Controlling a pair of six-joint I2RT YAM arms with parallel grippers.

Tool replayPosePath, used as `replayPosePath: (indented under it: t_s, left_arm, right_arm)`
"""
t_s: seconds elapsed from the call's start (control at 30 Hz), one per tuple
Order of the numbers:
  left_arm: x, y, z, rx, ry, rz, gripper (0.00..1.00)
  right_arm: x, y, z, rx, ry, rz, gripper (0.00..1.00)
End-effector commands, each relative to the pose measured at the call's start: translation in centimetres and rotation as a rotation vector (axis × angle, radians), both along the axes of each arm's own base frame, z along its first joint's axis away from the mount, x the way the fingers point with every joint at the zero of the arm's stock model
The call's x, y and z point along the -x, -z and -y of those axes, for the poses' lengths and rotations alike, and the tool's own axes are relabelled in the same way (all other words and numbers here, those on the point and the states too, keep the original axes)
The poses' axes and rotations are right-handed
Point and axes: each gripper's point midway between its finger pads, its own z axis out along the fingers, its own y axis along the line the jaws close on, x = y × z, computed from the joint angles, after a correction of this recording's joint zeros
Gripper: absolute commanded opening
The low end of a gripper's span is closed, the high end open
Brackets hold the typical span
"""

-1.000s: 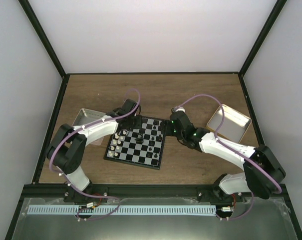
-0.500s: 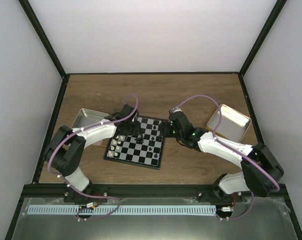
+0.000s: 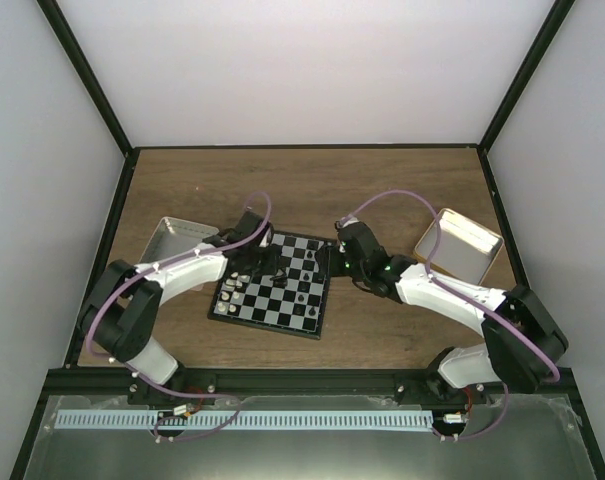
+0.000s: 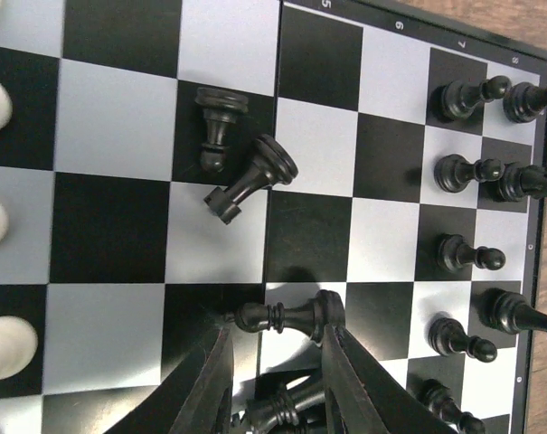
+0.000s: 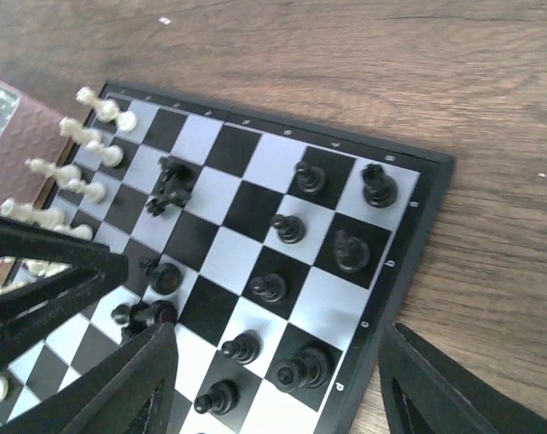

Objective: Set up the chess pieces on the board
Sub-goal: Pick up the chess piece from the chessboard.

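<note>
Black pieces (image 4: 253, 176) lie toppled on the board (image 4: 110, 235), so we judge righting them is in hand: left jaws bracket one, grip impossible to tell, right jaws gape empty; next we need a centred pinch.

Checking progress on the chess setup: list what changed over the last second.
The left claw slid slightly left and nearer over the board, its arm bowing outward. The right claw edged a little toward the board. Nothing was visibly gripped or released. The chess pieces stayed put.
</note>
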Motion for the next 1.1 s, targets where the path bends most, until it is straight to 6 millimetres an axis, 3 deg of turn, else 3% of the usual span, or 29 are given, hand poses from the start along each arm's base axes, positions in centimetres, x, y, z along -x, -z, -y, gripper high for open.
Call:
replayPosePath:
  t_s: [0.0,0.13,0.37,0.6,1.07]
  left_arm:
    - [-0.1,-1.7,-0.9,0.003,-0.056,0.051,0.3]
    - [-0.4,-3.2,-2.1,0.008,-0.128,0.107,0.3]
    - [-0.1,-5.0,-3.6,0.047,-0.219,0.175,0.31]
    - [0.6,-4.4,-3.7,0.091,-0.237,0.158,0.32]
    - [0.8,-3.6,-3.3,0.099,-0.223,0.142,0.32]
  right_arm:
    - [-0.2,-3.1,-3.1,-0.072,-0.149,0.067,0.6]
    - [0.7,-3.1,-6.3,-0.047,-0.281,0.06,0.57]
    - [1.9,0.6,-11.1,0.061,-0.405,-0.067,0.47]
    - [1.8,3.9,-11.9,0.123,-0.37,-0.167,0.38]
    - [1.3,5.6,-11.9,0.153,-0.319,-0.211,0.31]
